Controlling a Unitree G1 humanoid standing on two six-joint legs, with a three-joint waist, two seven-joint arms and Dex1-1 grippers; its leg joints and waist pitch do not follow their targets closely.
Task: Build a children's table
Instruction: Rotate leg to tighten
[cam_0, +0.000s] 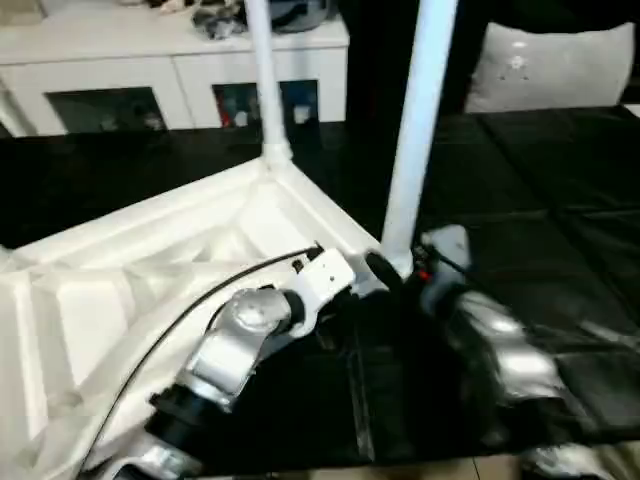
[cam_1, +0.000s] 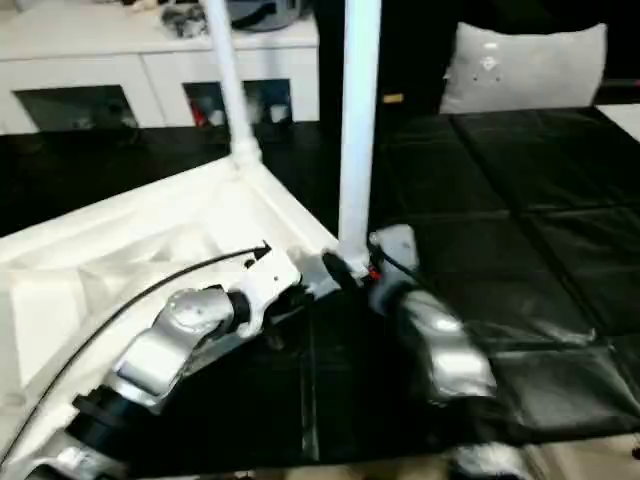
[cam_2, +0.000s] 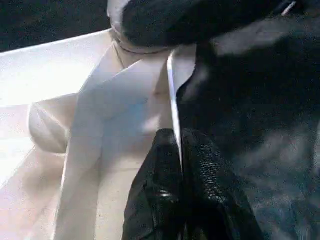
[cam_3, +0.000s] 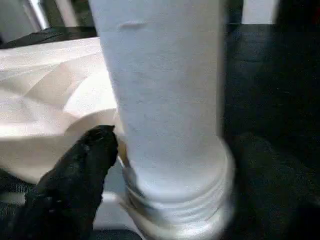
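The children's table (cam_0: 150, 260) lies upside down on the black mat (cam_0: 560, 180) before us, two legs upright in its corner sockets; we read no writing on it. Our left gripper (cam_2: 179, 150) is pinched on its rim, and our right gripper (cam_3: 150, 150), whose fingers (cam_3: 85, 165) are spread, straddles the near leg (cam_3: 160, 100). Behind are a white cabinet (cam_0: 180, 70) and a grey cushion (cam_0: 550, 65).
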